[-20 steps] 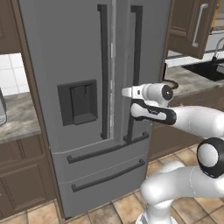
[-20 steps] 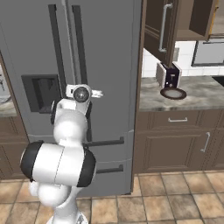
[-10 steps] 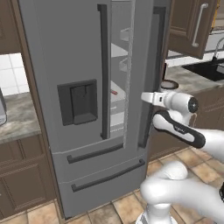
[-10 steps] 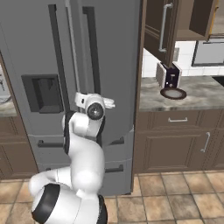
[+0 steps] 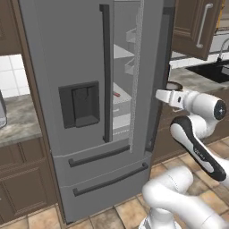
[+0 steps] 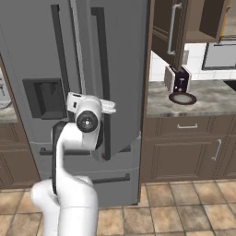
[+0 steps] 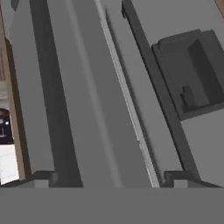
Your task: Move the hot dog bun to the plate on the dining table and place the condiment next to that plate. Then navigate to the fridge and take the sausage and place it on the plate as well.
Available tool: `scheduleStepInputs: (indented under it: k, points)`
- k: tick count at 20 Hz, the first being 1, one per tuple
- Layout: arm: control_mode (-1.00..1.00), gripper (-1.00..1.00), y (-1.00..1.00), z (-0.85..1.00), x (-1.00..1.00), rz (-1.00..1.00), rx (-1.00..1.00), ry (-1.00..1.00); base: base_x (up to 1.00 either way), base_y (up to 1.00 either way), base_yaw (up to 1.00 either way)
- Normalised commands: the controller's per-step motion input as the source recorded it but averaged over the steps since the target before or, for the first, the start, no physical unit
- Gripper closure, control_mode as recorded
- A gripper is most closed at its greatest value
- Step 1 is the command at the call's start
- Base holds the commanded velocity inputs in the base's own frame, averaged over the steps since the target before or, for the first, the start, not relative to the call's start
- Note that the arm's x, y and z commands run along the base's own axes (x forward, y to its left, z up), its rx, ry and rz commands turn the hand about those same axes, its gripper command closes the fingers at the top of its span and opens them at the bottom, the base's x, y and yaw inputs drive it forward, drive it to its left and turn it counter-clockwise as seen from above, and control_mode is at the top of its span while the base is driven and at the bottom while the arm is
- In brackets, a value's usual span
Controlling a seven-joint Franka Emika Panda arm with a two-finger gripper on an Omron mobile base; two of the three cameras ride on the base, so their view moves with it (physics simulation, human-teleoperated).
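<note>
The grey steel fridge (image 5: 71, 53) (image 6: 41, 46) fills the scene, and its right door (image 5: 163, 67) (image 6: 124, 69) stands swung partly out. White shelves show through the gap, and a small reddish sausage (image 5: 116, 94) lies on one of them. My gripper (image 5: 157, 95) (image 7: 109, 177) sits at the outer edge of that open door, at mid height. It is open, its tips wide apart, with the door's long dark handle (image 7: 54, 109) (image 6: 101, 69) running close ahead of them. The dispenser panel (image 7: 192, 74) is set in the left door.
A marble wall counter (image 6: 203, 99) with a small dark appliance (image 6: 177, 83) lies right of the fridge. Above it an upper cabinet door (image 6: 168, 27) hangs open. A sink (image 5: 214, 71) sits far right, and another counter (image 5: 18, 120) lies to the left. The floor is tiled.
The right fridge door has swung further open. My hand travelled outward to the right with it, and the jaws have spread wide.
</note>
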Motion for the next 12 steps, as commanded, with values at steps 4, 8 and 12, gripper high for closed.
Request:
scheduleStepInputs:
  k: [4, 8, 12]
  points:
    - [-1.00, -1.00, 0.51, 0.93, -1.00, 0.03, -0.20, 0.03, 0.00, 0.00, 0.00]
    - [-1.00, -1.00, 1.00, 0.81, -0.97, 0.00, -0.47, 0.05, 0.00, 0.00, 0.00]
    - [-1.00, -1.00, 1.00, 0.10, -0.46, 0.04, -0.70, 0.16, 0.00, 0.00, 0.00]
